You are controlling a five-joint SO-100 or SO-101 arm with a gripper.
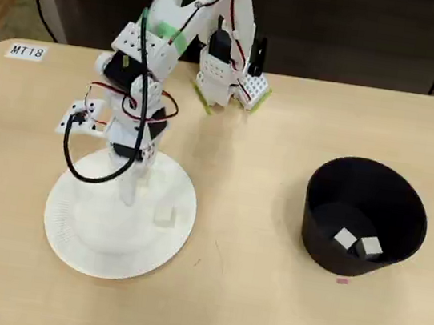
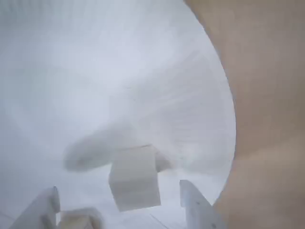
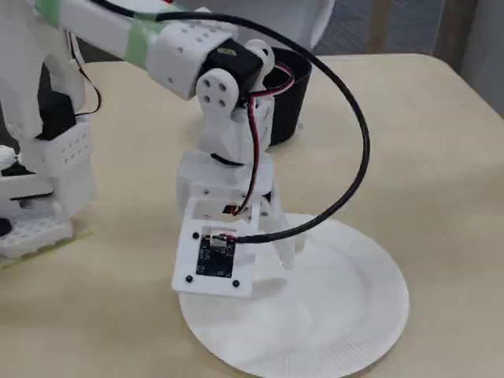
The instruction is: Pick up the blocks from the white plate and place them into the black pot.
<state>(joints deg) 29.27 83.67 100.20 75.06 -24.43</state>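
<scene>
Reads "MT18" on a small white label, stuck at the far left corner of the worktop in the overhead view. Otherwise plain pale wood-look surface with rounded corners; a tiny pink speck just near of the pot. Beyond the far edge, dark flooring and a black cable; at the far left, a strip of light wooden furniture.

On the left, a white plate, flat with a ribbed rim. On the right and well apart from it, a black pot holding two pale blocks side by side on its bottom. One more block lying on the right part of the plate, seen from overhead.

White arm, with green tape bands and red and black wires, reaching from its base at the far edge down over the plate. End effector spread open just above the plate, holding nothing; in the wrist view a block sits between the two white fingers, apart from both. Another pale lump at the bottom edge of that view beside the left finger, too blurred to name. In the fixed view, block hidden behind the arm's camera mount.
</scene>
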